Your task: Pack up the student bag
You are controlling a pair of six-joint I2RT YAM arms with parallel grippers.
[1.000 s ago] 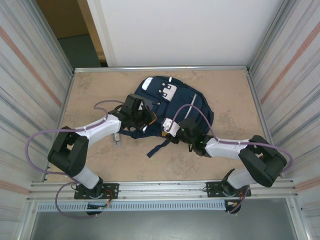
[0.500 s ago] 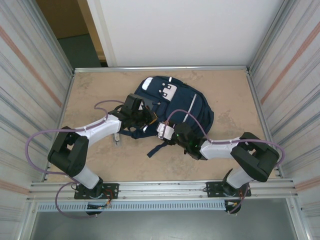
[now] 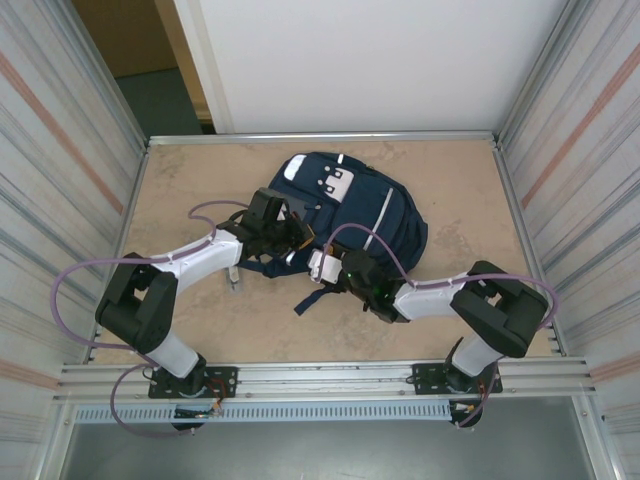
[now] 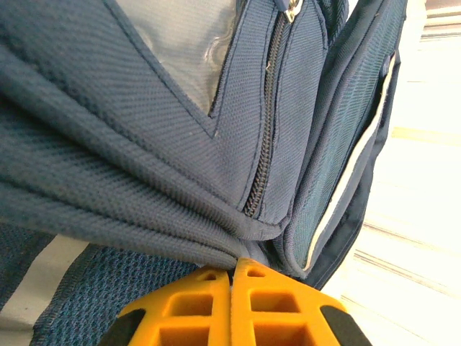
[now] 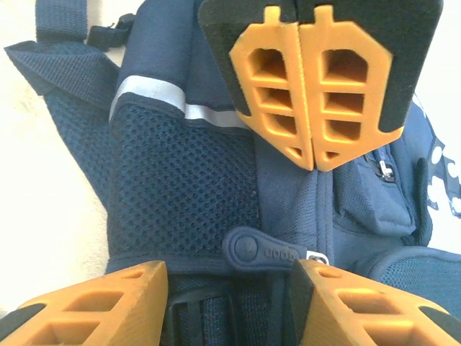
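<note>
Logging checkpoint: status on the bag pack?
Left pincer shut on student bag fabric. Right pincer open, zipper pull just ahead. Strap loose beside it.

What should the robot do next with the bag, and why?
Probably ease the right gripper forward and close it on the zipper pull. The pull lies just ahead of its open jaws, and the left gripper is shut on fabric of the student bag beside the zipper.

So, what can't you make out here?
Inside the student bag: top view, closed fabric hides it.
How much cloth the left gripper pinches: left wrist view, hidden between its shut fingers.
The right gripper's open fingers: right wrist view, bottom edge cuts them off.
Marks on the zip pull: same view, too small.
</note>
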